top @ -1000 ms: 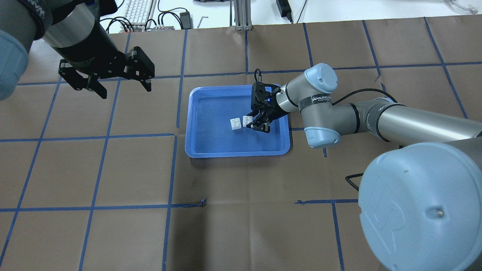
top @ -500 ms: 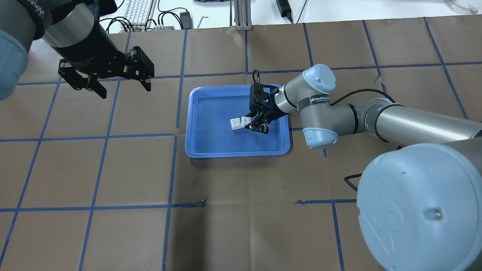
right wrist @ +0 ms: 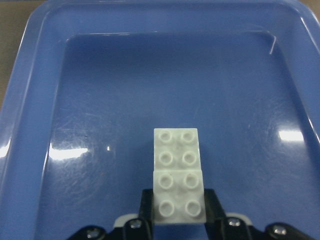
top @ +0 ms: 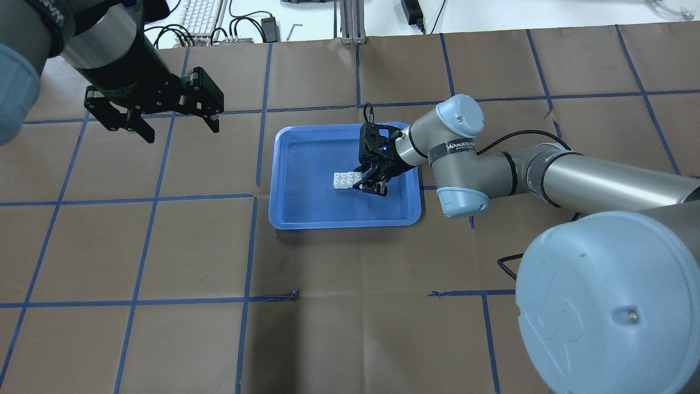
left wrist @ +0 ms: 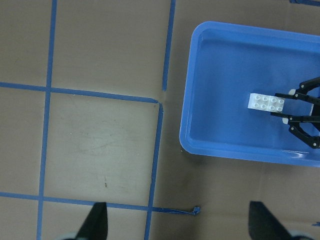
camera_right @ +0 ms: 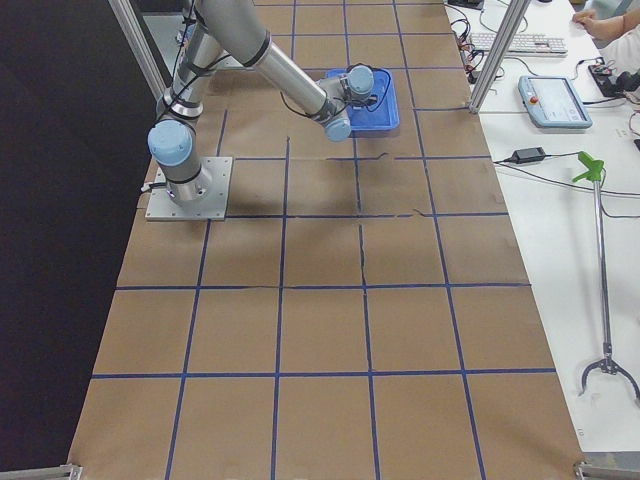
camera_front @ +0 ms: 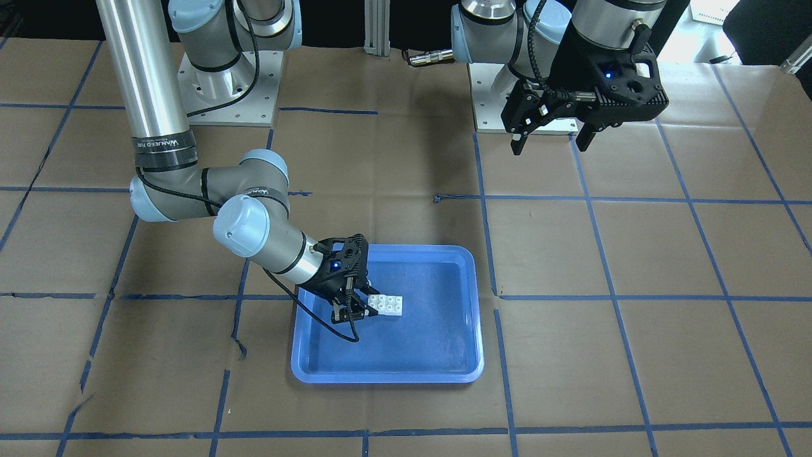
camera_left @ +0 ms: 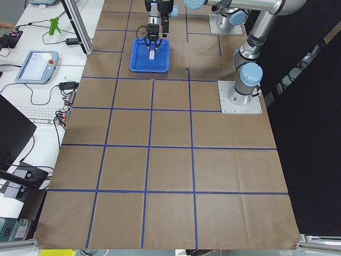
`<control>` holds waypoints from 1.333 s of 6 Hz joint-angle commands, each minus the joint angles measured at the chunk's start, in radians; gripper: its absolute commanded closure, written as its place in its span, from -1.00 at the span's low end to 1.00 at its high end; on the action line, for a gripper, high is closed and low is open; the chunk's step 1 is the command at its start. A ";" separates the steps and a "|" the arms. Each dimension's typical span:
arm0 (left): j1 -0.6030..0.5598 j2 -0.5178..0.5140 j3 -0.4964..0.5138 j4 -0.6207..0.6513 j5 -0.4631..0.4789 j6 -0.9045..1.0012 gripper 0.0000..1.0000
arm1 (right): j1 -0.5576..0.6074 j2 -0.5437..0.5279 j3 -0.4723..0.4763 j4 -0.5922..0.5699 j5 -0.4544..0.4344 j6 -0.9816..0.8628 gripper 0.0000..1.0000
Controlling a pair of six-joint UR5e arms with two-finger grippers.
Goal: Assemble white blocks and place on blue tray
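Fingers (right wrist: 211, 206) of the right gripper (top: 358, 180) pinched the nearer of two small square white plastic blocks (right wrist: 178, 170), which lay end to end on the large rectangular blue plastic tray (top: 344, 223), possibly joined. Its wrist tilted low. I saw the left gripper (top: 178, 130) hang spread wide, well apart.

Two small square bricks, four studs up, lie flat on the shallow floor of the blue tray (right wrist: 45, 22). The near white block (right wrist: 179, 200) sits gripped between the right pincer (right wrist: 178, 209) fingertips; the far white block (right wrist: 175, 149) touches it just beyond them.
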 commanded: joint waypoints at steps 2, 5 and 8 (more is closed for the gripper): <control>0.000 0.000 0.002 0.000 0.000 0.000 -0.98 | 0.000 0.006 0.002 -0.001 0.000 0.000 0.47; 0.000 0.000 0.003 0.000 0.000 0.000 -0.98 | 0.000 0.006 0.001 -0.003 0.003 0.000 0.45; 0.000 0.000 0.005 0.000 -0.002 -0.002 -0.98 | 0.000 0.008 0.001 -0.018 0.004 0.002 0.37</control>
